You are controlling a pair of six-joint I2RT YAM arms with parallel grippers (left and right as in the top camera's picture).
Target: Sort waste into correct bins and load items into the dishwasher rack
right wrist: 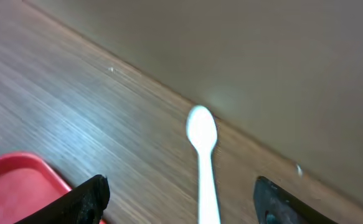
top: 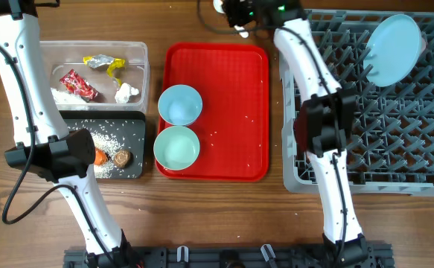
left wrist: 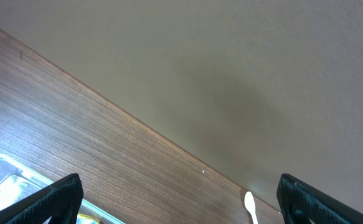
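My right gripper (right wrist: 180, 193) is open at the table's far edge (top: 235, 13), and the white plastic spoon (right wrist: 203, 155) lies on the wood between its fingers, ungripped. My left gripper (left wrist: 180, 196) stands wide open and empty by the clear tub's corner (left wrist: 7, 177). That clear tub (top: 144, 74) holds a red wrapper (top: 77, 84), a silver-yellow wrapper (top: 103, 64), a tissue (top: 126, 92) and rice. A carrot (top: 100, 156), a brown lump (top: 121, 157) and rice lie in the black tray (top: 131, 126). A light blue plate (top: 393, 48) stands in the grey rack (top: 395, 134).
The red tray (top: 231, 112) in the middle carries a light blue bowl (top: 180, 104) and a mint bowl (top: 176, 147). Its corner (right wrist: 19, 174) shows left of my right fingers. The table ends just beyond the spoon.
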